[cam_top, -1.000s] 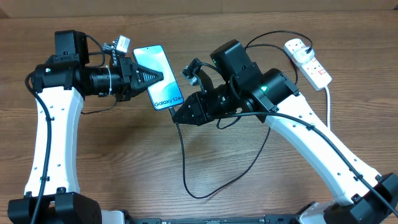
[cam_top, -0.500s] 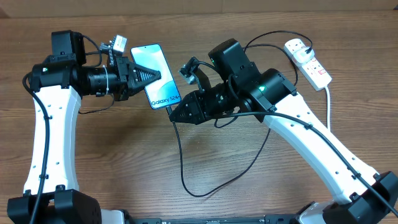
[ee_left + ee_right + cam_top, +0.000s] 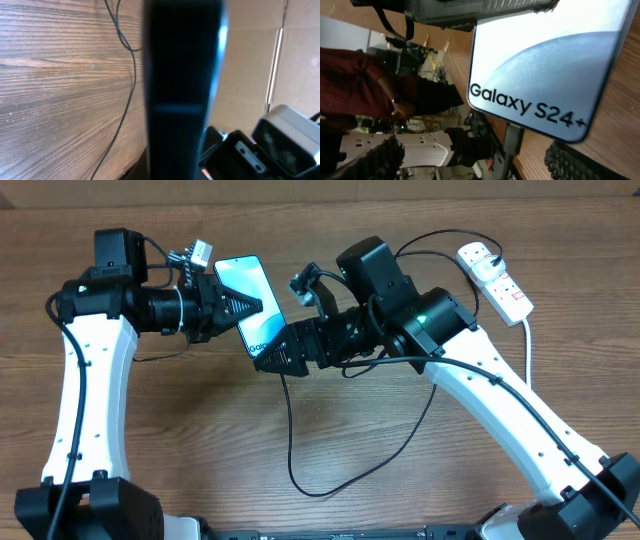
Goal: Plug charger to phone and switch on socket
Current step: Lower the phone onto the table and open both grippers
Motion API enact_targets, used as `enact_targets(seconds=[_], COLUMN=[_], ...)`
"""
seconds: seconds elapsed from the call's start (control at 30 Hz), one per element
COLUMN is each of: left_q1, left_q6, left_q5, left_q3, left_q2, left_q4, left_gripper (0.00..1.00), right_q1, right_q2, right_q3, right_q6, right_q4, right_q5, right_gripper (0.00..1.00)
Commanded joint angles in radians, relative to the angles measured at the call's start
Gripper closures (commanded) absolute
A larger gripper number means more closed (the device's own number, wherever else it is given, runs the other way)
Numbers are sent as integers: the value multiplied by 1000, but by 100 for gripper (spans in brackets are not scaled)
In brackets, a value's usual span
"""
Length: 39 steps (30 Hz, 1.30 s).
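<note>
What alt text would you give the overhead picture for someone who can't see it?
The left pincer grips a slim smartphone with a light blue screen over a wooden table, while the right pincer sits at its lower end, a thin black charger cable looping from there. A white power strip with red switches lies beyond the right arm.
</note>
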Motion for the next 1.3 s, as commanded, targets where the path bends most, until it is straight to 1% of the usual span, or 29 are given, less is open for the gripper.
enact_targets(seconds=[0.0, 0.13, 0.2, 0.33, 0.47, 0.63, 0.83, 0.93, 0.97, 1.03, 1.07, 1.2, 1.27], left_q1=[-27, -59, -80, -129, -178, -200, -216, -218, -218, -218, -218, -219, -219], left_q6=[2, 20, 20, 20, 8, 13, 32, 31, 32, 31, 31, 31, 31], left_q5=[-2, -57, -72, -161, -171, -171, -176, -175, -187, -240, -267, -374, -409], left_q3=[5, 5, 5, 5, 5, 5, 5, 5, 5, 5, 5, 5, 5], left_q2=[50, 158, 204, 294, 410, 530, 623, 637, 645, 645, 645, 645, 645], left_q4=[16, 95, 134, 240, 360, 449, 535, 559, 571, 576, 577, 575, 570], left_gripper=[96, 96, 96, 96, 96, 95, 95, 94, 92, 91, 89, 69, 67], right_q1=[-57, -141, -192, -280, -367, -422, -443, -443, -443, -443, -443, -443, -443], right_q2=[4, 4, 4, 4, 4, 4, 4, 4, 4, 4, 4, 4, 4], right_q3=[27, 27, 27, 27, 27, 27, 27, 27, 27, 27, 27, 27, 27], right_q6=[-19, -31, -65, -89, -138, -136, -123, -117, -117, -113, -109, -102, -101], right_q4=[-13, -76, -116, -180, -226, -240, -245, -245, -245, -245, -245, -245, -244], right_q5=[34, 82, 107, 169, 205, 364, 549, 584, 592, 608, 618, 642, 663], right_gripper=[4, 1, 0, 0, 0, 0, 0, 0, 0, 0, 0, 0, 0])
